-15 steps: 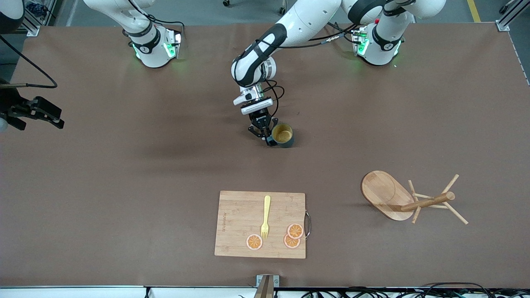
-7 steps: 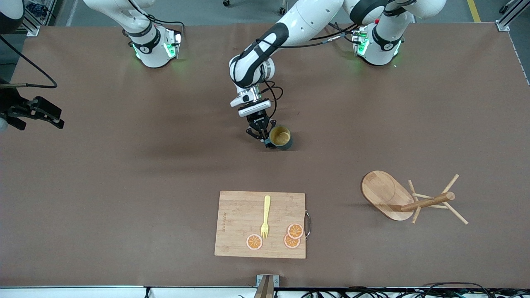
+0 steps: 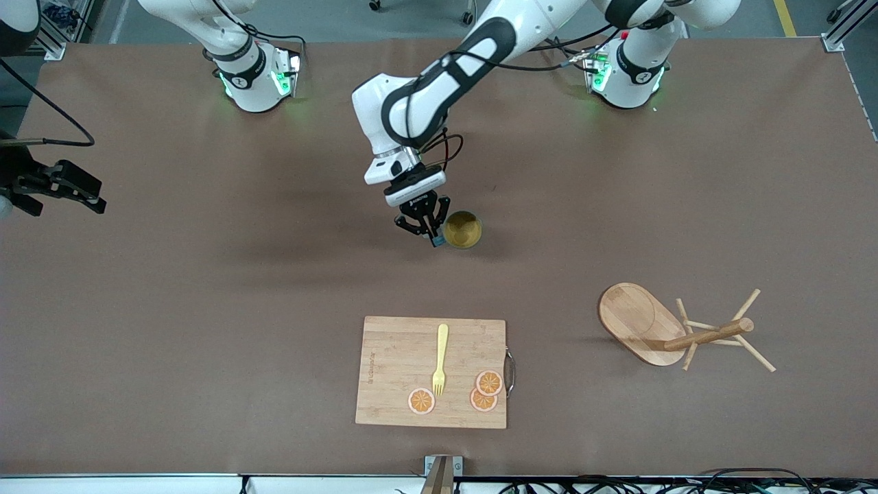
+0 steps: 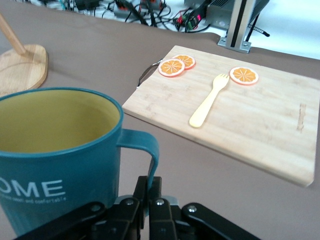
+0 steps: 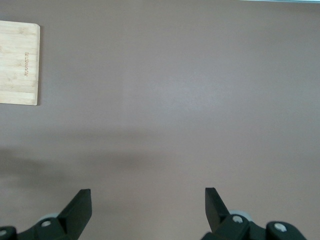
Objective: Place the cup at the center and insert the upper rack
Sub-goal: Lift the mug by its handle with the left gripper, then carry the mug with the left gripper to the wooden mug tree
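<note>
On the brown table (image 3: 206, 329), your left gripper (image 3: 433, 237) is clamping the cup (image 3: 462, 229) by its handle near the middle, while the upper rack (image 3: 675, 331) is lying toppled toward the left arm's end, and your right gripper (image 5: 147, 200) is waiting open.

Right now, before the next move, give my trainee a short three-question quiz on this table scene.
1. True or false: the left gripper is shut on the handle of the dark teal mug with yellow interior.
2. What lies on the rectangular wooden cutting board with the yellow fork? A) three orange slices B) a knife C) a spoon
3. Fill in: the light wooden mug tree is lying on its ____.

Key: 1 true; 2 A, the orange slices; 3 side. The right gripper waits open above bare table at its arm's end.
</note>
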`<state>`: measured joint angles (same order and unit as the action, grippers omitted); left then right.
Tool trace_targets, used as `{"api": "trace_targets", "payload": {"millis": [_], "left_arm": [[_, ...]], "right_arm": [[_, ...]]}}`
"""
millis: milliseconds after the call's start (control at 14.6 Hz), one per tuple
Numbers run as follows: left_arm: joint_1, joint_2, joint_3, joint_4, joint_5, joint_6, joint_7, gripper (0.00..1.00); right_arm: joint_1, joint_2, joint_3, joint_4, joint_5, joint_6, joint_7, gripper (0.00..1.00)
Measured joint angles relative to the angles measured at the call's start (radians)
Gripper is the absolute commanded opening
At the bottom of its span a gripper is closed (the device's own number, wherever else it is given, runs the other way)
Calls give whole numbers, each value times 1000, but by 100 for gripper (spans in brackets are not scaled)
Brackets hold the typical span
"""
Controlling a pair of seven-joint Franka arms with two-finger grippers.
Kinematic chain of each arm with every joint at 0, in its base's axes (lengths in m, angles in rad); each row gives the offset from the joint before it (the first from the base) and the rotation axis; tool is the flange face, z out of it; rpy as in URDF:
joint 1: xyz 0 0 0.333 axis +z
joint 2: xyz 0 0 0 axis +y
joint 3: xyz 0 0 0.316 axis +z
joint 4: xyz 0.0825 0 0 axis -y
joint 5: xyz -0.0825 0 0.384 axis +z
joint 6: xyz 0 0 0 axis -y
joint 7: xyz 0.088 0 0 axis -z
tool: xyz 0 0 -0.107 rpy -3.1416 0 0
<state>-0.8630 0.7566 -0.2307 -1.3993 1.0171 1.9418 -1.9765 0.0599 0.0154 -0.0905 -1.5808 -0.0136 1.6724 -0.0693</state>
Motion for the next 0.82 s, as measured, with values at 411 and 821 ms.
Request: {"api": "trace_targets", "payload": {"millis": [411, 821], "left_arm": [[186, -134, 0, 36, -394, 115, 151, 0], [383, -214, 1, 37, -804, 184, 166, 0]], "right_arm": [[1, 0, 3, 0, 0, -2, 0, 100], [1, -9, 3, 0, 0, -64, 0, 100]]}}
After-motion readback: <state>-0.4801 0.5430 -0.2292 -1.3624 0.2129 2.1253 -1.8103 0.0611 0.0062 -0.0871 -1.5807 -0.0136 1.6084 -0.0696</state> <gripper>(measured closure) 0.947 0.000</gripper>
